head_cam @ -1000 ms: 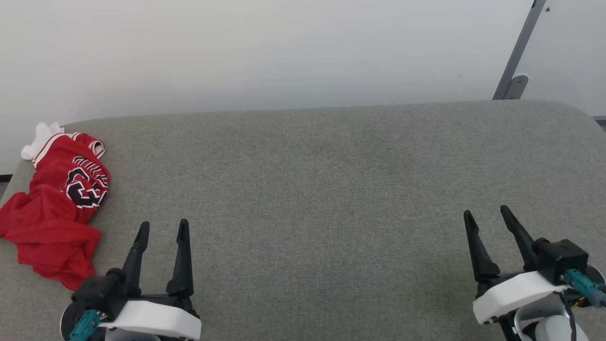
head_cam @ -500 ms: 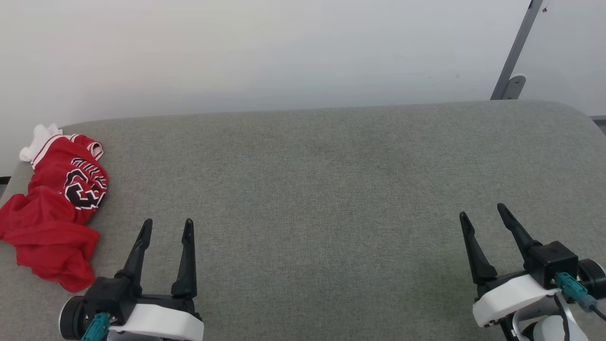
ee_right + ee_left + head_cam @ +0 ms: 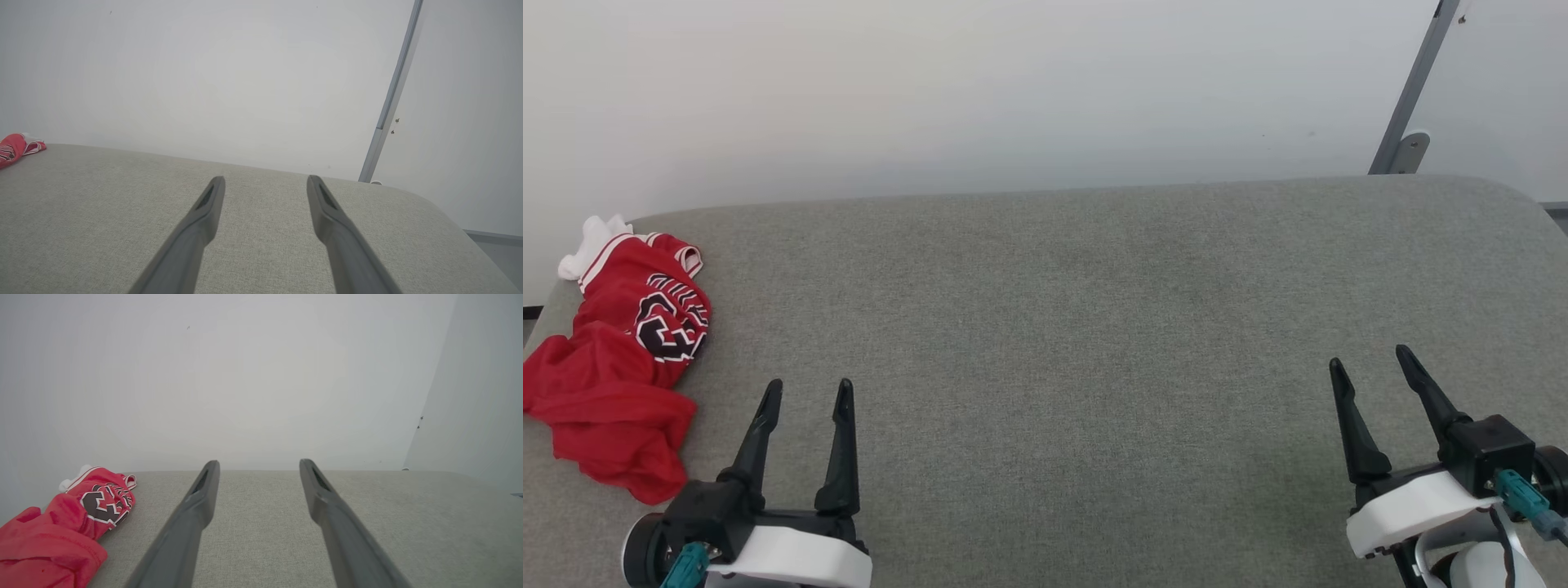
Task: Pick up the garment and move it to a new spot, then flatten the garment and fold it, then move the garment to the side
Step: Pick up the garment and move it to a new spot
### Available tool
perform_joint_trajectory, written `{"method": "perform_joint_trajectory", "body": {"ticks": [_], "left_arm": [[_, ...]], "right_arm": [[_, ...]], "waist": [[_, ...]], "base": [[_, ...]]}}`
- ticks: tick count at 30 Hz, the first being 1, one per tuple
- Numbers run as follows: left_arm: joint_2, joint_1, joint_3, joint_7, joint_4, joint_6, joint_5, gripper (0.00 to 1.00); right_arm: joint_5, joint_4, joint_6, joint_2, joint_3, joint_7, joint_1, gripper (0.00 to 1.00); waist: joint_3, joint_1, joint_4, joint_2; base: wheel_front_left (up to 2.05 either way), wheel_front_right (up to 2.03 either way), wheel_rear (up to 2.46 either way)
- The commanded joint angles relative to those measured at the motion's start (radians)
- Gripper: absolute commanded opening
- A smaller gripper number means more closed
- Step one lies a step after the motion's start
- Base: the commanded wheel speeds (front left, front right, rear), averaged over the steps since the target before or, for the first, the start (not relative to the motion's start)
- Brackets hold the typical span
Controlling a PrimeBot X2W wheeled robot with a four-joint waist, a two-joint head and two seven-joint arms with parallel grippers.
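The garment (image 3: 617, 359) lies crumpled at the far left edge of the grey padded table (image 3: 1078, 327), red with black white-outlined lettering on top and a white sleeve at its far end. It appears at the lower left of the left wrist view as the garment (image 3: 69, 522), and a corner of the garment (image 3: 16, 147) shows at the left edge of the right wrist view. My left gripper (image 3: 809, 390) stands open just right of it, apart from it, nothing between its fingers. My right gripper (image 3: 1370, 363) is open over the table's right front.
A plain white wall rises behind the table. A grey metal post (image 3: 1413, 90) with a bracket stands at the back right. The table's rounded right corner (image 3: 1523, 204) drops off to the floor.
Both grippers shifted slightly: the left rose a little, the right drifted a bit right. The garment has not moved.
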Motion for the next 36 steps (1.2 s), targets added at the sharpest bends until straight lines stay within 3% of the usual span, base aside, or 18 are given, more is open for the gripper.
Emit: {"method": "perform_joint_trajectory", "body": {"ticks": [1, 17, 36], "left_arm": [[0.000, 0.009, 0.005, -0.007, 0.002, -0.004, -0.002, 1.00], [0.003, 0.005, 0.039, -0.007, 0.053, -0.016, -0.032, 1.00], [0.052, 0.021, 0.122, 0.004, 0.104, 0.030, -0.073, 1.00]], "right_arm": [[-0.010, -0.004, 0.000, 0.005, -0.004, -0.010, -0.006, 1.00], [-0.014, -0.015, 0.000, 0.008, 0.011, -0.010, -0.008, 1.00], [0.011, 0.010, 0.000, 0.021, 0.145, -0.010, -0.046, 1.00]], "waist": [[0.000, 0.0000, 0.000, -0.0001], [-0.016, 0.0000, 0.051, -0.0001], [-0.058, 0.0000, 0.292, -0.0001]], "base": [[0.00, 0.00, 0.00], [0.00, 0.00, 0.00], [0.00, 0.00, 0.00]]}}
